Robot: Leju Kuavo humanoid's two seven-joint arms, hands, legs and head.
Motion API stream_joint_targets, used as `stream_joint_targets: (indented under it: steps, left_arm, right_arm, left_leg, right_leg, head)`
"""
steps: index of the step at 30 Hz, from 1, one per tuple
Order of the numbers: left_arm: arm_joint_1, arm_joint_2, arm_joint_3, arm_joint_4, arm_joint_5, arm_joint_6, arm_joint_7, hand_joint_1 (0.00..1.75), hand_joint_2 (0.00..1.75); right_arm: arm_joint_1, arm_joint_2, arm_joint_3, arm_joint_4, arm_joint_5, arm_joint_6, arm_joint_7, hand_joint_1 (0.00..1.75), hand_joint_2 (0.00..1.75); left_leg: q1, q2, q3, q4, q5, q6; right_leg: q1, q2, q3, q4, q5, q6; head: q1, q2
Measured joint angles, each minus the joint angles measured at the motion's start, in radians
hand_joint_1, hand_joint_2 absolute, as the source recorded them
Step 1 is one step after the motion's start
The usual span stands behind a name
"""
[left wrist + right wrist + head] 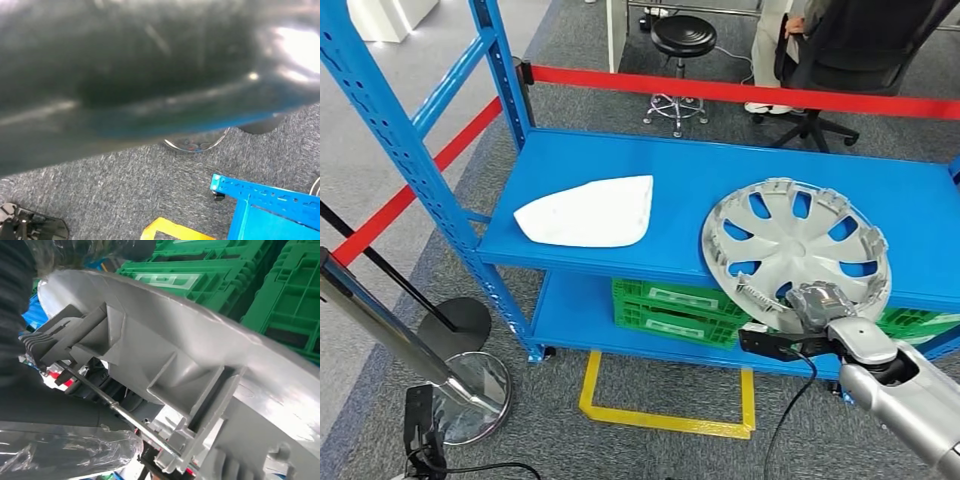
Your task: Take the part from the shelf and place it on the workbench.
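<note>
A silver wheel cover (pixel 795 245) with several spoke openings lies on the blue shelf board (pixel 682 175), its near rim out past the board's front edge. My right hand (pixel 822 305) grips that near rim from below and in front. In the right wrist view the cover's ribbed inner side (pixel 181 370) is very close, with the dark fingers (pixel 22 300) wrapped at its edge. A white curved panel (pixel 588 212) rests on the same board, to the left.
Green crates (pixel 675 305) stand on the lower shelf under the cover. A blue upright (pixel 395 140) rises at left, with stanchion bases (pixel 471 395) on the carpet beside it. Red barrier tape (pixel 743 92) runs behind the shelf; a person sits on an office chair beyond.
</note>
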Motion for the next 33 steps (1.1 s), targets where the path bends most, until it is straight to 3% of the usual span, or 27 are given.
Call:
stream_joint_targets:
  steps: [3, 5, 9, 11, 13, 14, 15, 16, 18, 19, 21, 24, 26, 28, 29, 30, 31, 33]
  left_arm:
    - [0.000, -0.001, 0.002, 0.000, 0.000, 0.000, -0.001, 0.00, 0.00]
    - [0.001, -0.001, 0.005, 0.000, 0.000, 0.000, -0.004, 0.00, 0.00]
    - [0.004, 0.000, 0.007, 0.001, 0.000, 0.000, -0.013, 0.00, 0.00]
    - [0.007, 0.000, 0.009, 0.001, 0.001, 0.001, -0.017, 0.00, 0.00]
    - [0.011, 0.000, 0.013, 0.001, 0.001, 0.001, -0.019, 0.00, 0.00]
    - [0.014, 0.000, 0.016, 0.001, 0.002, 0.002, -0.020, 0.00, 0.00]
    - [0.016, 0.000, 0.020, 0.001, 0.002, 0.002, -0.022, 0.00, 0.00]
    - [0.018, 0.000, 0.023, 0.001, 0.002, 0.002, -0.025, 0.00, 0.00]
    - [0.021, 0.000, 0.030, 0.001, 0.003, 0.003, -0.030, 0.00, 0.00]
    - [0.023, -0.001, 0.034, 0.001, 0.003, 0.005, -0.033, 0.00, 0.00]
    - [0.028, -0.002, 0.043, 0.001, 0.000, 0.008, -0.036, 0.00, 0.00]
    - [0.035, -0.009, 0.055, 0.001, -0.010, 0.011, -0.041, 0.00, 0.00]
    - [0.036, -0.012, 0.061, 0.000, -0.016, 0.012, -0.043, 0.00, 0.00]
    - [0.035, -0.015, 0.066, 0.000, -0.020, 0.012, -0.044, 0.00, 0.00]
    - [0.036, -0.017, 0.069, 0.000, -0.021, 0.012, -0.045, 0.00, 0.00]
    - [0.036, -0.018, 0.071, 0.000, -0.023, 0.012, -0.045, 0.00, 0.00]
    - [0.036, -0.020, 0.074, 0.000, -0.026, 0.012, -0.045, 0.00, 0.00]
    - [0.036, -0.024, 0.078, 0.000, -0.032, 0.012, -0.045, 0.00, 0.00]
  right_arm:
    - [-0.001, -0.001, -0.008, -0.011, -0.005, -0.015, -0.001, 1.75, 1.75]
    - [-0.001, -0.003, -0.019, -0.033, -0.013, -0.030, 0.000, 1.75, 1.75]
    - [0.007, -0.019, -0.054, -0.115, -0.021, -0.071, 0.011, 1.75, 1.75]
    - [0.014, -0.028, -0.080, -0.169, -0.019, -0.104, 0.021, 1.75, 1.75]
    - [0.029, -0.037, -0.109, -0.227, -0.015, -0.145, 0.032, 1.75, 1.75]
    - [0.042, -0.041, -0.125, -0.258, -0.011, -0.168, 0.037, 1.75, 1.75]
    - [0.058, -0.045, -0.141, -0.289, -0.005, -0.190, 0.043, 1.75, 1.75]
    - [0.079, -0.048, -0.160, -0.320, 0.003, -0.217, 0.048, 1.75, 1.75]
    - [0.130, -0.051, -0.213, -0.390, 0.029, -0.285, 0.053, 1.75, 1.75]
    - [0.161, -0.051, -0.246, -0.428, 0.046, -0.321, 0.055, 1.75, 1.75]
    - [0.227, -0.047, -0.312, -0.503, 0.080, -0.380, 0.051, 1.75, 1.75]
    - [0.319, -0.027, -0.402, -0.597, 0.114, -0.439, 0.033, 1.75, 1.75]
    - [0.360, -0.011, -0.449, -0.644, 0.124, -0.463, 0.023, 1.75, 1.75]
    - [0.389, 0.004, -0.477, -0.673, 0.127, -0.474, 0.016, 1.75, 1.75]
    - [0.401, 0.011, -0.486, -0.682, 0.126, -0.477, 0.010, 1.75, 1.75]
    - [0.412, 0.017, -0.495, -0.690, 0.124, -0.480, 0.002, 1.75, 1.75]
    - [0.421, 0.023, -0.505, -0.696, 0.118, -0.482, -0.009, 1.75, 1.75]
    - [0.434, 0.037, -0.529, -0.707, 0.091, -0.488, -0.035, 1.75, 1.75]
  left_leg:
    - [0.000, -0.001, 0.005, 0.001, -0.005, -0.008]
    - [-0.003, -0.001, 0.002, 0.003, -0.006, -0.019]
    - [-0.003, 0.000, -0.006, 0.017, -0.016, -0.039]
    - [-0.002, 0.001, -0.041, 0.098, -0.067, -0.046]
    - [-0.002, 0.001, -0.102, 0.229, -0.126, -0.048]
    - [-0.002, 0.001, -0.122, 0.270, -0.135, -0.048]
    - [-0.003, 0.001, -0.127, 0.279, -0.125, -0.046]
    - [-0.003, 0.001, -0.114, 0.249, -0.097, -0.042]
    - [-0.006, 0.001, -0.055, 0.125, -0.029, -0.030]
    - [-0.008, 0.001, -0.027, 0.066, -0.010, -0.025]
    - [-0.012, 0.001, -0.004, 0.012, -0.005, -0.020]
    - [-0.009, 0.001, -0.001, -0.001, -0.003, -0.010]
    - [-0.005, 0.001, 0.003, -0.008, 0.001, -0.001]
    - [-0.005, 0.002, 0.003, -0.008, 0.002, 0.001]
    - [-0.005, 0.002, 0.003, -0.008, 0.002, 0.001]
    - [-0.005, 0.001, 0.004, -0.008, 0.002, 0.001]
    - [-0.004, 0.001, 0.005, -0.008, 0.001, 0.001]
    - [-0.003, 0.000, 0.008, -0.007, -0.001, -0.004]
  right_leg:
    - [-0.002, 0.000, 0.085, -0.179, 0.096, -0.002]
    - [0.000, 0.001, 0.124, -0.256, 0.113, -0.008]
    - [-0.001, 0.002, 0.128, -0.267, 0.110, -0.033]
    - [-0.002, 0.001, 0.131, -0.270, 0.111, -0.045]
    - [0.001, 0.001, 0.132, -0.270, 0.110, -0.050]
    - [0.003, 0.001, 0.132, -0.269, 0.109, -0.051]
    - [0.005, 0.001, 0.133, -0.269, 0.109, -0.051]
    - [0.007, 0.002, 0.135, -0.269, 0.108, -0.052]
    - [0.012, 0.001, 0.139, -0.269, 0.105, -0.050]
    - [0.015, 0.001, 0.139, -0.267, 0.104, -0.048]
    - [0.017, -0.001, 0.135, -0.266, 0.103, -0.041]
    - [0.014, -0.002, 0.126, -0.259, 0.094, -0.027]
    - [0.010, 0.000, 0.091, -0.188, 0.050, -0.018]
    - [0.006, 0.000, 0.031, -0.055, -0.010, -0.009]
    - [0.003, 0.000, 0.007, -0.004, -0.025, -0.006]
    - [0.001, 0.000, -0.002, 0.015, -0.023, -0.003]
    - [-0.001, 0.000, 0.007, -0.005, -0.003, -0.002]
    - [-0.006, -0.001, 0.075, -0.138, 0.062, -0.001]
  head:
    - [0.001, 0.000]
    - [0.000, 0.000]
    - [-0.003, 0.000]
    - [-0.004, 0.000]
    - [-0.005, 0.000]
    - [-0.005, 0.000]
    - [-0.005, 0.000]
    - [-0.005, 0.000]
    - [-0.004, 0.000]
    - [-0.004, 0.000]
    - [-0.003, 0.000]
    - [-0.003, 0.000]
    - [0.001, 0.000]
    - [0.004, 0.000]
    - [0.004, 0.000]
    - [0.004, 0.000]
    - [0.004, 0.000]
    - [0.004, 0.000]
